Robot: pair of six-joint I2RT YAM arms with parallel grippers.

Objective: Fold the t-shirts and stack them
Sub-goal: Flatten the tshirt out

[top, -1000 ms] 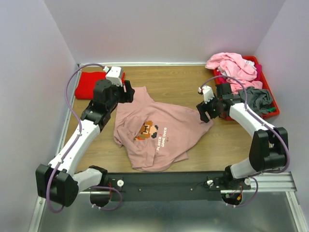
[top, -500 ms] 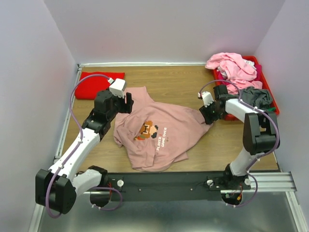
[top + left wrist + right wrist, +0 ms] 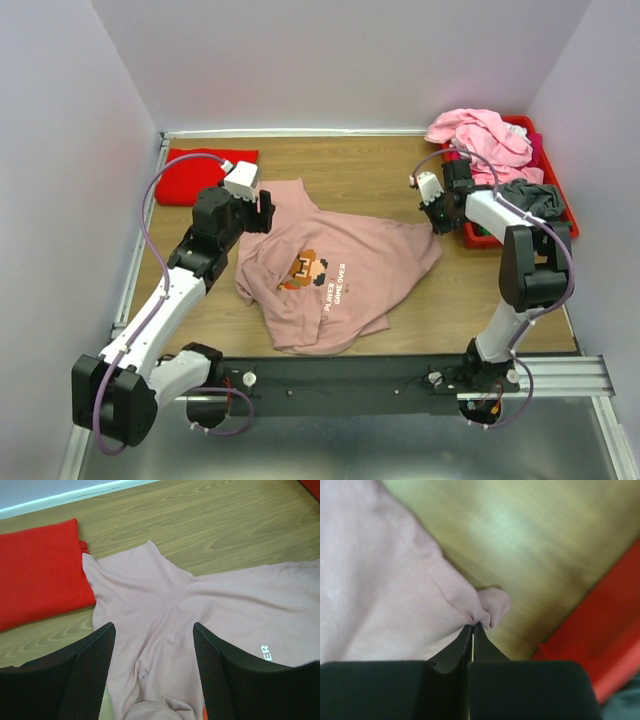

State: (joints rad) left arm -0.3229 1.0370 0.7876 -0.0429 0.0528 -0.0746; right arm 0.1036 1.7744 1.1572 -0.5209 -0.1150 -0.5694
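- The dusty-pink t-shirt (image 3: 345,285) lies spread and rumpled on the wooden table (image 3: 370,170), in the middle of the top view. Its pixel-figure chest print (image 3: 306,268) faces up.
- The right gripper (image 3: 472,626) sits right of centre in the top view, at the shirt's right-hand corner. Its wrist view shows the two black fingers pressed together on a small pinch of the pink hem, which bunches just above the tips.
- The left gripper (image 3: 152,630) hangs over the shirt's upper-left part. Its fingers stand wide apart with pink cloth showing between them, and it holds nothing.
- A bright red t-shirt (image 3: 195,175) lies folded flat in the upper left of the top view, its edge just beside the pink shirt's sleeve.
- A red plastic bin (image 3: 572,225) stands at the upper right. Light pink t-shirts (image 3: 480,135) are heaped at its far end and a grey t-shirt (image 3: 535,200) lies nearer.
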